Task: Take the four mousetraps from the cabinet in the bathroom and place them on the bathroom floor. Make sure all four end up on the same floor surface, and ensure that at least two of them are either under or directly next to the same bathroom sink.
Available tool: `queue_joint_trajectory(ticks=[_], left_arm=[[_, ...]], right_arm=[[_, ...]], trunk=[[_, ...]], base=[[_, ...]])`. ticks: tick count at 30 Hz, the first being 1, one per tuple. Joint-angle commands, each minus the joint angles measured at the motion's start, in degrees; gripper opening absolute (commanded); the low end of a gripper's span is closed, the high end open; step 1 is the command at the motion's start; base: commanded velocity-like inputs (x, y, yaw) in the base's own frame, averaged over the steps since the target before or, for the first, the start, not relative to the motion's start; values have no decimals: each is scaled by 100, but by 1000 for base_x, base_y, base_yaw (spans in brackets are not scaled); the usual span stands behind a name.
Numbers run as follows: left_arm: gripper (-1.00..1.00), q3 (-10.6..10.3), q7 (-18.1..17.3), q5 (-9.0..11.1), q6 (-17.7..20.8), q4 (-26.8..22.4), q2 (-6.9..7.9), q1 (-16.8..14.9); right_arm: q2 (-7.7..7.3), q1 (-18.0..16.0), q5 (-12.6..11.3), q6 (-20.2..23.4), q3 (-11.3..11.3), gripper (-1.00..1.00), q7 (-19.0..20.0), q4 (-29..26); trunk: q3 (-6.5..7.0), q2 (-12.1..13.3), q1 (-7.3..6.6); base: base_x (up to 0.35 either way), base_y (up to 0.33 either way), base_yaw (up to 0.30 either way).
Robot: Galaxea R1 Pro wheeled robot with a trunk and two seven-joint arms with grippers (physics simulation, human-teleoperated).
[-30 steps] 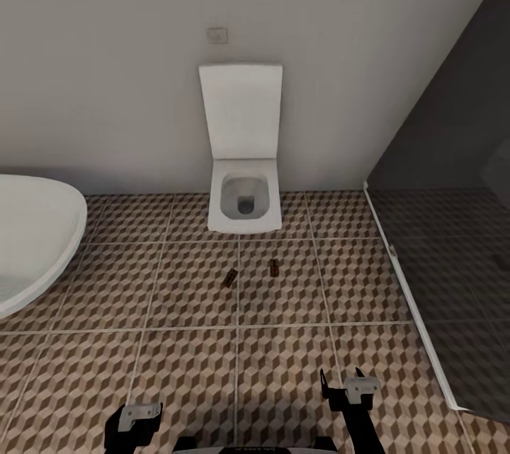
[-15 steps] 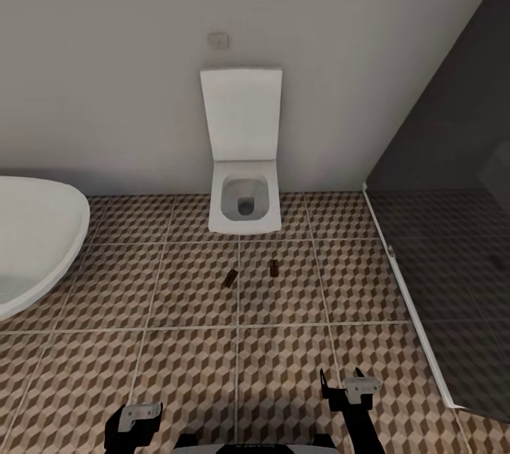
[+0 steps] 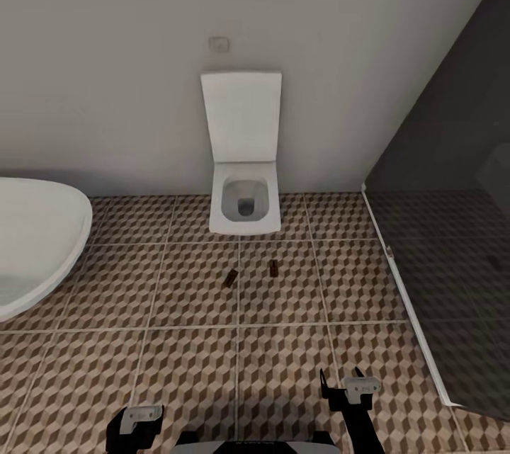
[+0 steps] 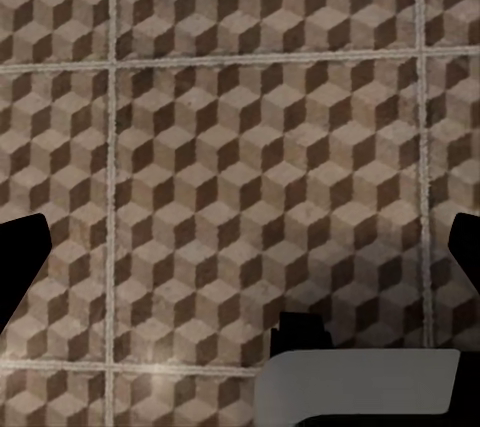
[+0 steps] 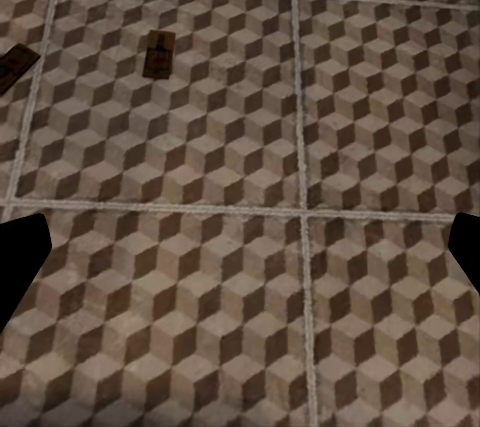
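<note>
Two mousetraps lie on the patterned bathroom floor [image 3: 184, 369] in front of the toilet, one [image 3: 229, 277] turned at an angle and one [image 3: 273, 268] lying straight. The right wrist view shows both, the straight mousetrap [image 5: 158, 54] and the angled mousetrap [image 5: 12, 64], well ahead of the fingers. My left gripper [image 3: 134, 420] [image 4: 240, 257] and right gripper [image 3: 341, 379] [image 5: 240, 257] hang low over the tiles, both open with nothing between their fingers. The cabinet and the sink are out of view.
A white toilet [image 3: 244, 206] with its lid up stands against the back wall. A white oval bathtub [image 3: 35, 248] juts in from the left. A dark glass shower screen [image 3: 446, 241] with a white base rail closes off the right side.
The whole picture has shifted slightly, so the camera has moved. The two mousetraps and both grippers have kept their places.
</note>
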Motion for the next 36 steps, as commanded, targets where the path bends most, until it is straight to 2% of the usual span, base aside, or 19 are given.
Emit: queue_joint_trajectory(ticks=[1, 30, 36], left_arm=[[100, -49, 42, 17, -16, 0, 0, -2], [100, -44, 42, 17, -19, 4, 1, -2], [100, -44, 42, 17, -19, 4, 4, -2]], right_arm=[[2, -3, -34, -14, 50, 100, -26, 5], [-2, -3, -34, -14, 46, 100, -26, 5], [-52, -3, -32, -17, 42, 100, -25, 5]], trunk=[[15, 38, -22], [536, 1201, -659], [643, 1442, -790]], base=[[0, 0, 0], [0, 0, 0], [0, 0, 0]])
